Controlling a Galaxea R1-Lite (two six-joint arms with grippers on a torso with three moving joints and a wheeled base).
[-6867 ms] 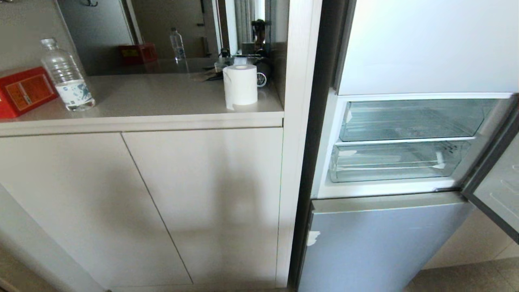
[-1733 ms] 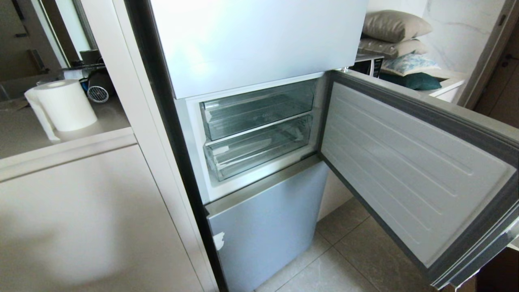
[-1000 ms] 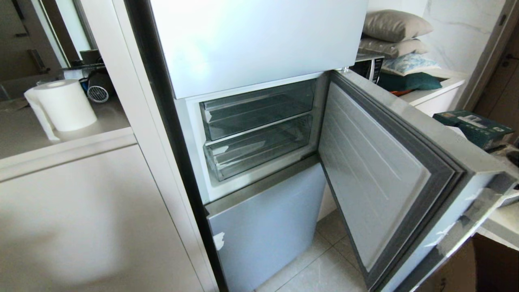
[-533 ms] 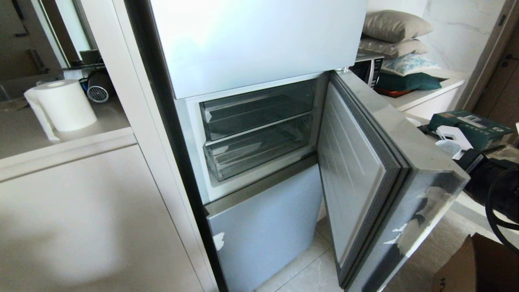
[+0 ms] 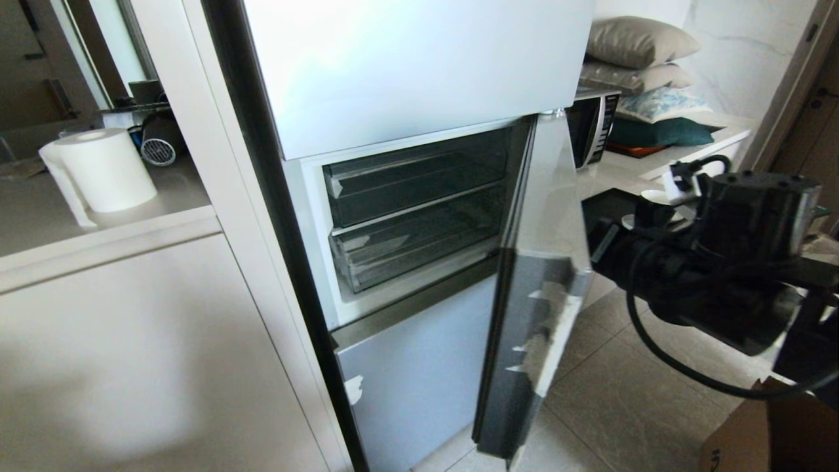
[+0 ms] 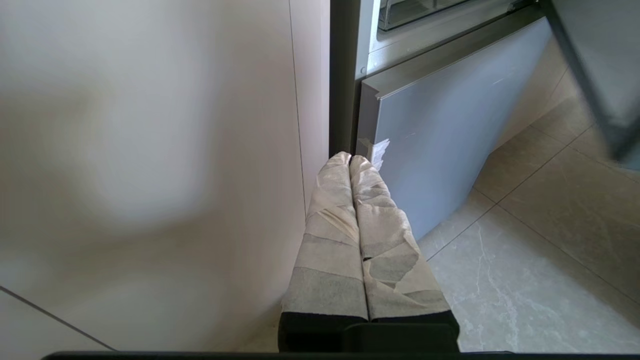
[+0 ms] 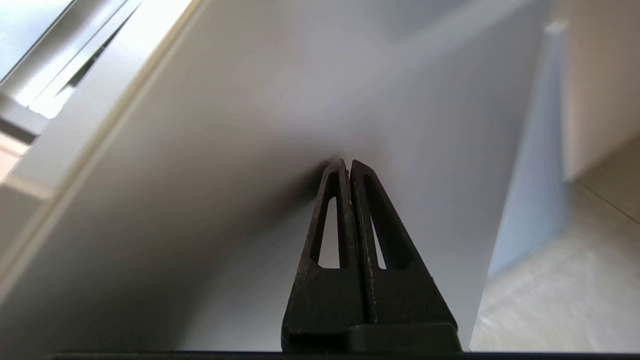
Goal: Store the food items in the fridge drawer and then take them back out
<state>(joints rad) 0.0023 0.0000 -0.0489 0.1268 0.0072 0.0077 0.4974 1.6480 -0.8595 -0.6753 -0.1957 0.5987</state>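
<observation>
The right gripper (image 7: 348,165) is clenched tight, nothing held, its tips pressed against the outer face of the fridge door (image 5: 544,262), which is seen nearly edge-on, about half shut. The fridge drawer (image 5: 419,246) is sat pushed in under the shallower upper drawer (image 5: 416,177), and no food items can be spotted in it. The left gripper (image 6: 350,161) is parked low near the cabinet (image 6: 150,150) and the freezer door (image 6: 440,125), its taped fingers (image 6: 330,235) pinched together on nothing. A paper roll (image 5: 101,170) is seen on the counter (image 5: 78,229).
</observation>
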